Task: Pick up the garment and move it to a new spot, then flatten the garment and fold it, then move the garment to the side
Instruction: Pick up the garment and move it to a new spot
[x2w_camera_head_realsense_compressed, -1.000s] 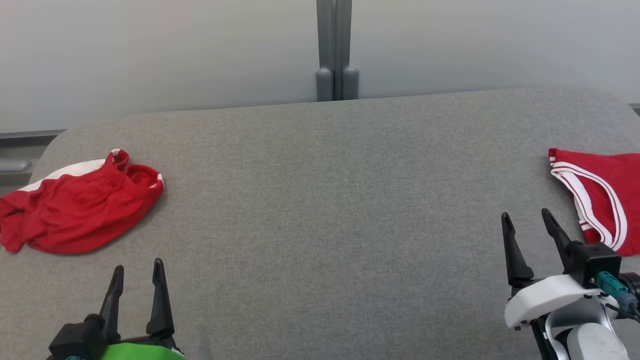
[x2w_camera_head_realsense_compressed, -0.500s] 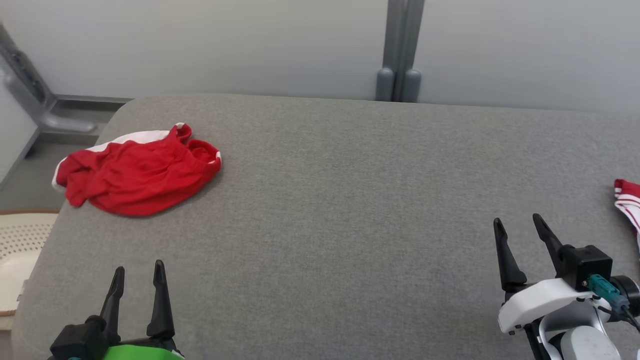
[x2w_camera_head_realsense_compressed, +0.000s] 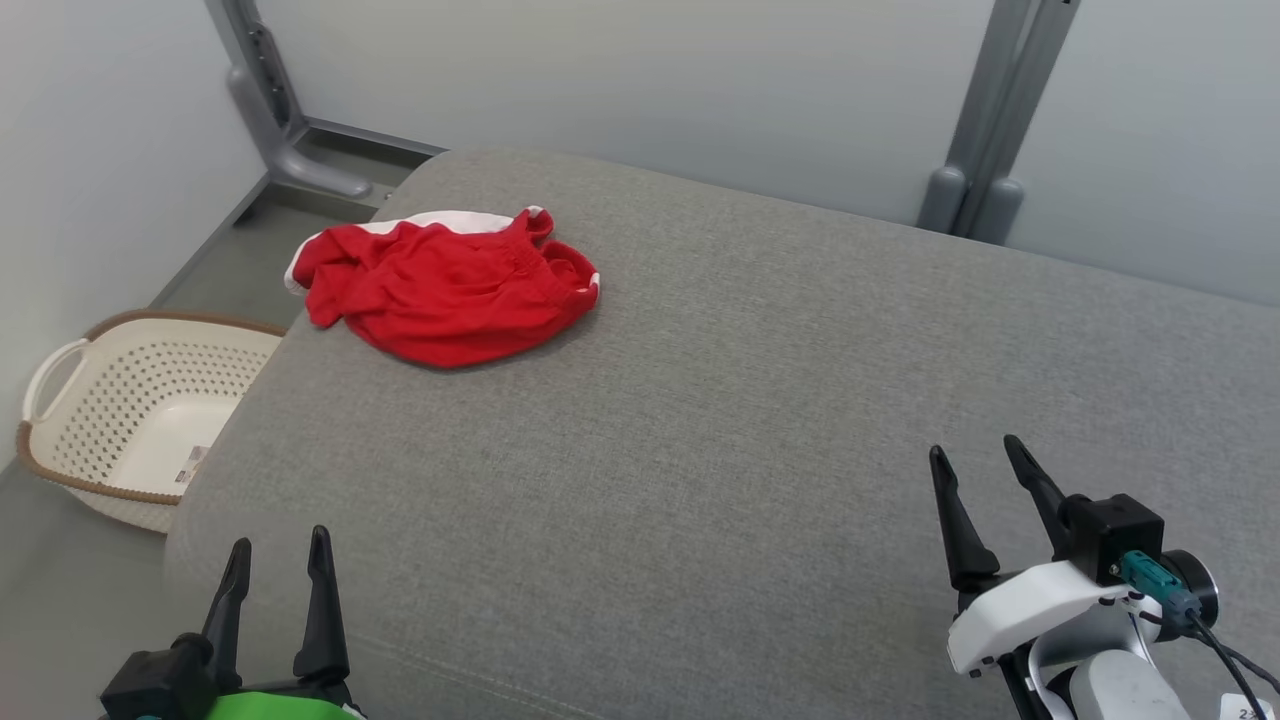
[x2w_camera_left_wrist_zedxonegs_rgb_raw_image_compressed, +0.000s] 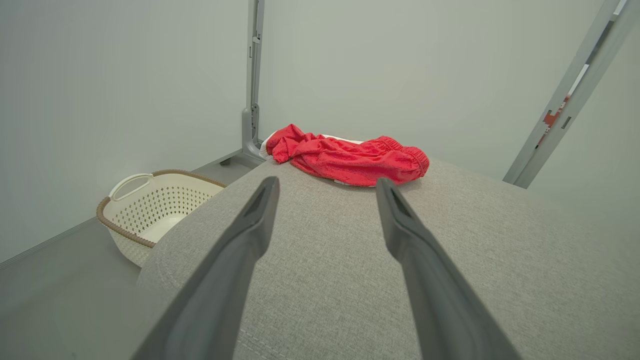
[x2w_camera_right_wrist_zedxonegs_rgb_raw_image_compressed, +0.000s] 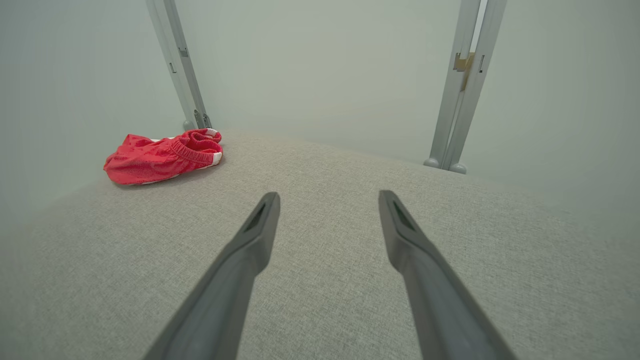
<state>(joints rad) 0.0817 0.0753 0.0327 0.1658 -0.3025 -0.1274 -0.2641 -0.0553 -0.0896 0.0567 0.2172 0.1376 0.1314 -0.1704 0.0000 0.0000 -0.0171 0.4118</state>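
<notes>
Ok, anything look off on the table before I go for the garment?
Nothing spilled or damaged. The red garment is bunched in a crumpled heap at the far left corner of the table, close to the edge, with a laundry basket on the floor below that side.

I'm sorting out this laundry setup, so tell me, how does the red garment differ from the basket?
The red garment is crumpled cloth with white trim; the basket is a perforated cream tub with a brown rim. The red garment lies on the grey table; the basket stands on the floor beside it. Both sit on the robot's left.
</notes>
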